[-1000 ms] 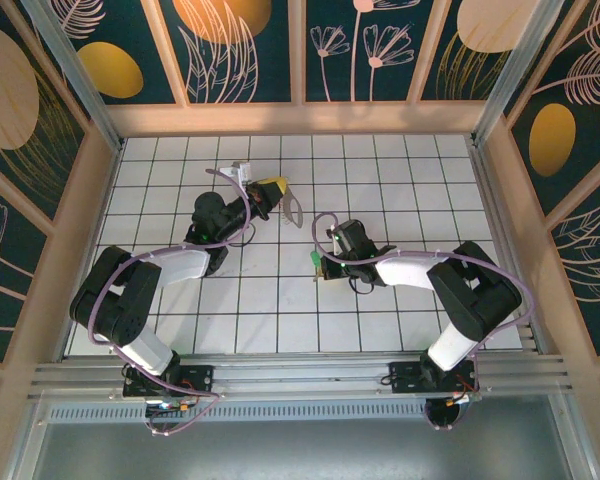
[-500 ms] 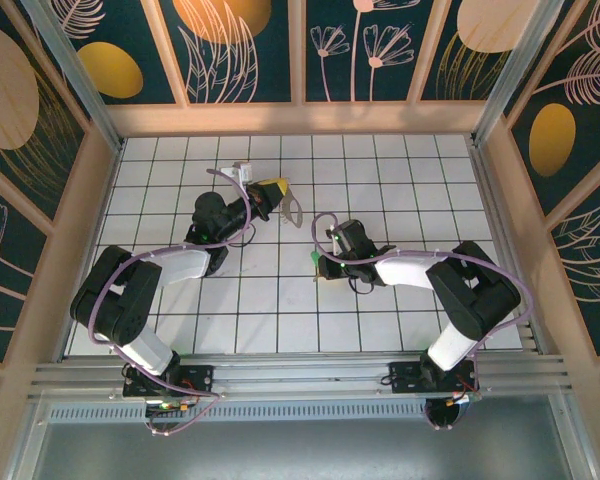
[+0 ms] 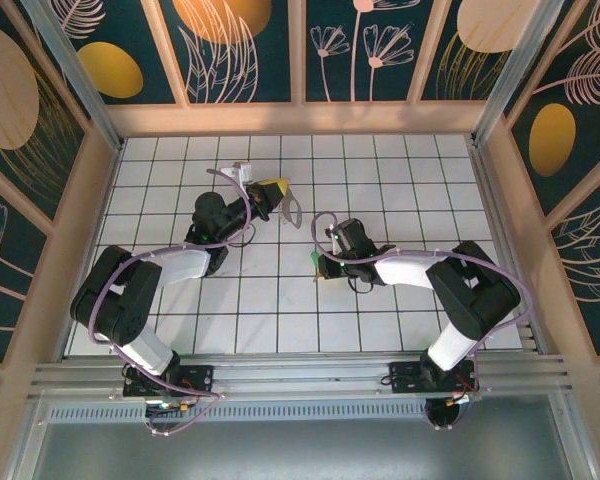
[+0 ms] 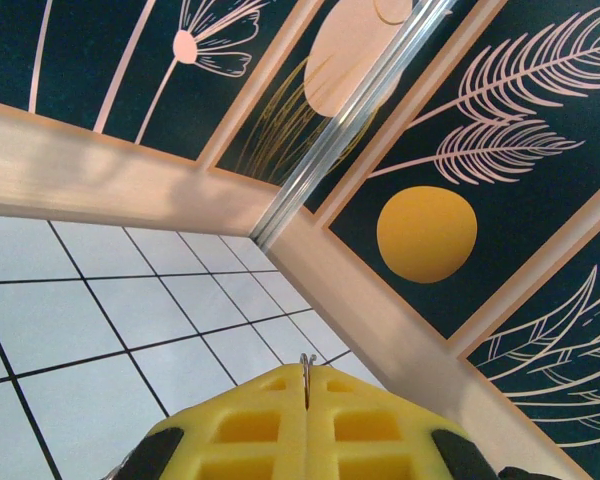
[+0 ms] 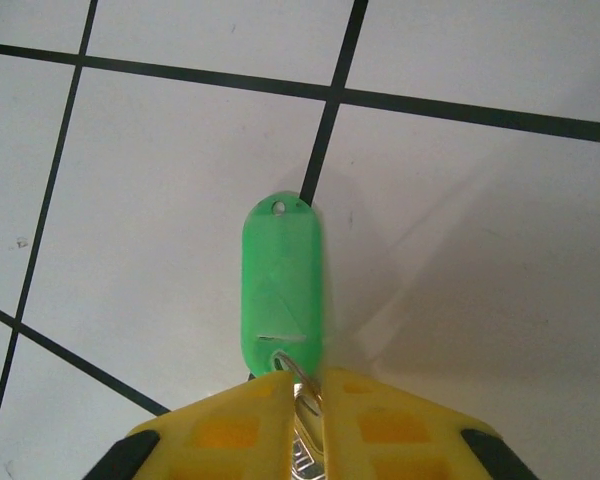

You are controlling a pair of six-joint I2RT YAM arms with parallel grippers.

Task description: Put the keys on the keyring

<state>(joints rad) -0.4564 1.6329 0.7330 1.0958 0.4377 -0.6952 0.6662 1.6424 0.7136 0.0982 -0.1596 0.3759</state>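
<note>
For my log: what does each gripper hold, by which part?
Left gripper: the keyring, by its rim. Right gripper: the key, at its metal end.

Green-headed keys (image 5: 281, 285) pinched in right claw (image 5: 303, 388), grey keyring (image 3: 296, 212) in left claw (image 4: 307, 392).

The key (image 5: 280, 285) is showing a bright green plastic head (with silver metal just below). The keyring (image 3: 294, 209) is glinting grey. The left gripper (image 4: 307, 375) and right gripper (image 5: 308, 388) are both showing up yellow. The table (image 3: 270, 300) is displaying white tiles with black lines; the walls (image 3: 250, 60) are carrying dark teal panels, gold discs and pale leaves.
</note>
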